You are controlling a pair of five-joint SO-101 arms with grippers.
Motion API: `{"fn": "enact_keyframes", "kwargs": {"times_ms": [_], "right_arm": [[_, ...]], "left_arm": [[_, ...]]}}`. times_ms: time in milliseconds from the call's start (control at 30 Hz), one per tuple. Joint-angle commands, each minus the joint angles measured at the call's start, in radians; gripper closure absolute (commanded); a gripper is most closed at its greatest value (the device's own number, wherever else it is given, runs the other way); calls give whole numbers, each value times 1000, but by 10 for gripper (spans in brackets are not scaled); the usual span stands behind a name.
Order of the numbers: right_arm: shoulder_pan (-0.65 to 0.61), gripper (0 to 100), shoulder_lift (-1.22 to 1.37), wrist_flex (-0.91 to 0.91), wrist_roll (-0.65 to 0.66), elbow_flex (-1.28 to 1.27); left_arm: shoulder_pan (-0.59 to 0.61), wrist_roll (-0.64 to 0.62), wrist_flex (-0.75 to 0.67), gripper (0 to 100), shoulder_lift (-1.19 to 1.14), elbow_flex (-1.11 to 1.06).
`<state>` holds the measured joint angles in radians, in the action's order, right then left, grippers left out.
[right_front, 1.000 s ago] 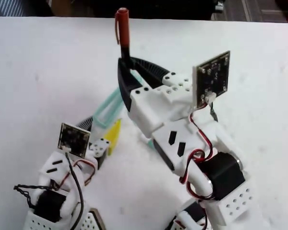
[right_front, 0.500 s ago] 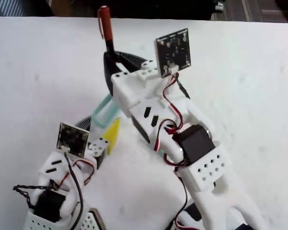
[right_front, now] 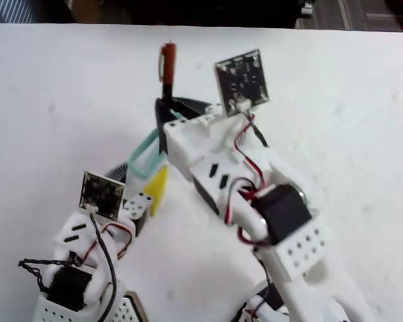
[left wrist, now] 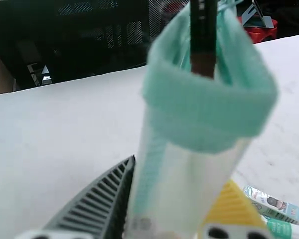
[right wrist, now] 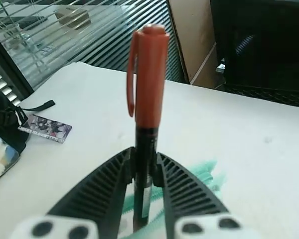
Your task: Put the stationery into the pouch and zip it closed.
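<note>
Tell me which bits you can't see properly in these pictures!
- Pen tip: right wrist view, hidden between the right gripper fingers; left wrist view, behind the pouch rim.
- Pouch zip: high view, the right arm covers most of the pouch.
- Pouch inside: left wrist view, blurred and too close.
- Small teal thing: left wrist view, cut off by the frame edge.
</note>
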<state>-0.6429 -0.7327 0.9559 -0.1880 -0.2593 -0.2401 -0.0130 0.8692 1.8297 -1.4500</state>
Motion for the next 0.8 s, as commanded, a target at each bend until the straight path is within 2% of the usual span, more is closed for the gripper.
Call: {"fn": "enact_keyframes", "kwargs": {"times_ms": [0, 100, 233, 300, 433, 500, 767], "right_arm": [[-7, 981, -64, 51, -3, 6], [-41, 980, -73, 102, 31, 6], [-168, 980, -73, 125, 233, 6], [-209, 961, -73, 124, 287, 6], [-200, 800, -73, 128, 236, 6], [-186, 753, -73, 137, 229, 8], [-182, 772, -82, 140, 230, 12]], "left_arm": [[8, 2, 0, 793, -1, 31], [8, 2, 2, 793, -1, 31], [8, 2, 2, 793, -1, 31], [8, 2, 2, 793, -1, 29], [8, 2, 2, 793, -1, 28], [8, 2, 2, 793, -1, 26], [8, 2, 3, 793, -1, 26]]}}
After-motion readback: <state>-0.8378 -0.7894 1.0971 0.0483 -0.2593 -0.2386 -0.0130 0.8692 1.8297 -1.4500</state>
